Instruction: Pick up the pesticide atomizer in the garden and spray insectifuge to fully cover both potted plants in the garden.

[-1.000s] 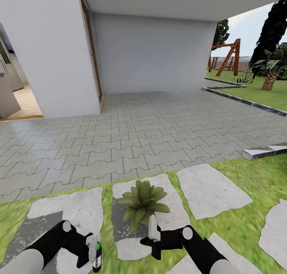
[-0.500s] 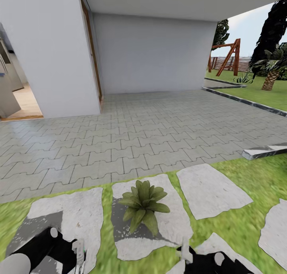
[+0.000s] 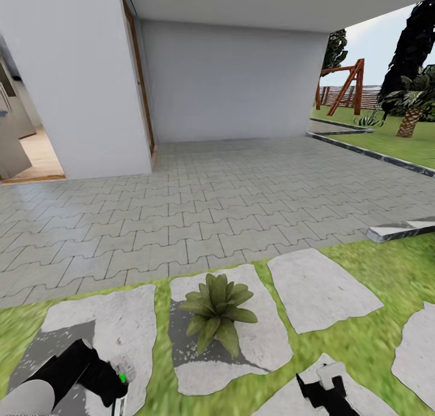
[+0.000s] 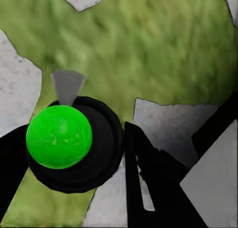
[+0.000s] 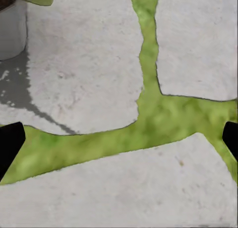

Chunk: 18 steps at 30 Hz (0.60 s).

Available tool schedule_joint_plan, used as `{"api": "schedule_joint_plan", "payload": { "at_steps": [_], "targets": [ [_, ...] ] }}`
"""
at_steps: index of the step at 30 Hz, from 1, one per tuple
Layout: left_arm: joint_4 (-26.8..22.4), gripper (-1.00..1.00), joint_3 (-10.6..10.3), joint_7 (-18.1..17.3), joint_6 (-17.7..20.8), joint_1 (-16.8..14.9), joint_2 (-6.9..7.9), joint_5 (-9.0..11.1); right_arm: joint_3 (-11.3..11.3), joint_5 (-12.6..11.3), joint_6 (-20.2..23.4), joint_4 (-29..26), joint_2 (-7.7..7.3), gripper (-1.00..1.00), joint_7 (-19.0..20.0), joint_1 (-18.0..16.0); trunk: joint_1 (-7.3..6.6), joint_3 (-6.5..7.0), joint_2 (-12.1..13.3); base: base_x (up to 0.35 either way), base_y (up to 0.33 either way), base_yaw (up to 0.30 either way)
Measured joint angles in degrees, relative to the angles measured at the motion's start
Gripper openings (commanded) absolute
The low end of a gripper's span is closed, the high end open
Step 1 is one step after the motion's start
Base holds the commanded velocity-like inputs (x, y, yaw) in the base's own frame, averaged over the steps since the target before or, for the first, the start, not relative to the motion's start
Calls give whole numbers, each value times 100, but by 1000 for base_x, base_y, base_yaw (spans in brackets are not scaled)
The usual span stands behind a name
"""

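Black arms, pale grey rounded upper segments; right wrist joint white; black fingers [image 5: 10, 141].

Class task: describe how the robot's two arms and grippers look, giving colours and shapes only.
Both arms are black, with a rounded pale grey segment near the left one's base. The left gripper is black and blocky. The right gripper is black with a white rounded part. Black fingertips show in the right wrist view.

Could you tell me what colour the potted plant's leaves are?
Green, clearest on the plant in the head view.
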Motion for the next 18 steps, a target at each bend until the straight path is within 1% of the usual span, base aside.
{"api": "schedule_joint_plan", "payload": {
  "at_steps": [1, 2, 3, 5, 7, 8, 9, 11, 12, 13, 15, 17, 18],
  "targets": [
    [-53, -100, -4, -1, 324, -14, -61, -5, -20, -84, -1, -7, 153, 100, -412, 8, 0, 0, 0, 0, 0, 0],
    [-133, -100, -7, -1, 543, -35, -93, -6, -32, -122, -1, -11, 227, 100, -653, 10, 0, 0, 0, 0, 0, 0],
    [-363, -100, -12, -9, 957, -71, -129, 5, -33, -156, -6, -9, 300, 100, -942, 15, 0, 1, 0, 0, 0, 0],
    [-672, -100, -26, -80, 1335, -88, -146, 8, -35, -173, -9, -2, 332, 100, -1088, 20, 0, 1, 0, 0, 0, 0],
    [-930, -100, -47, -213, 1540, -92, -151, -1, -35, -177, -9, 4, 339, 100, -1133, 23, 0, 0, 0, 0, 0, 0],
    [-1072, -100, -56, -317, 1645, -96, -152, -16, -39, -178, -10, 5, 338, 100, -1143, 23, 0, 0, 0, 0, 0, 0],
    [-1258, -100, -66, -493, 1807, -116, -153, -51, -42, -179, -10, 6, 336, 100, -1153, 24, 0, 1, 0, 0, 0, 0],
    [-1433, -100, -132, -718, 2010, -181, -157, -194, -43, -180, -7, 10, 334, 100, -1159, 27, 0, 0, 0, 0, 0, 0],
    [-1482, -100, -210, -826, 2076, -236, -159, -309, -45, -184, -6, 9, 331, 100, -1160, 59, 0, 0, 0, 0, 0, 0],
    [-1525, -100, -325, -999, 2133, -331, -163, -467, -47, -192, -8, 9, 328, 100, -1161, 136, 0, 0, 0, 0, 0, 0],
    [-1556, -100, -428, -1317, 2230, -492, -194, -657, -45, -201, -10, 2, 333, 100, -1161, 219, 0, 1, 0, 0, 0, 0],
    [-1565, -100, -464, -1555, 2352, -664, -239, -792, -47, -204, -10, 0, 334, 100, -1161, 248, 0, 1, 0, 0, 0, 0],
    [-1568, -100, -476, -1699, 2458, -809, -275, -929, -47, -207, -10, 1, 334, 100, -1161, 259, 0, 1, 0, 0, 0, 0]
  ]
}}
